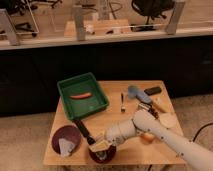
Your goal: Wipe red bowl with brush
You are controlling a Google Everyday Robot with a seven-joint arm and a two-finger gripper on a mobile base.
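- We're looking down on a pale wooden bench (114, 90), standing on a beige floor in front of a long dark low wall.
- Above that wall runs a ledge with glass panels between grey posts. Beyond the glass we make out desks and a black office chair (150, 7).
- At the back left of the bench sits a green tray (96, 106), with one slim red-orange piece (80, 95) lying in it.
- To the right of the tray lies a small dark fork (122, 101), then a blue-grey handled tool (135, 93) and a dark flat object (152, 91) near the far right corner.
- At the front left is the wide maroon dish (59, 137), with a whitish piece (65, 147) resting in it.
- Just beside the dish, at the front edge, is the red bowl (106, 156), small, dark and glossy.
- The white arm (160, 134) reaches in from the lower right, across the bench.
- Its pincer (98, 138) sits right over the bowl and is clamped on the brush (84, 131), low on the black handle.
- The handle slants up and to the left, away from the pincer.
- The greyish brush head (102, 145) is over the bowl.
- A pale round piece (167, 120) lies by the right edge, and something orange (148, 136) peeks out under the arm.
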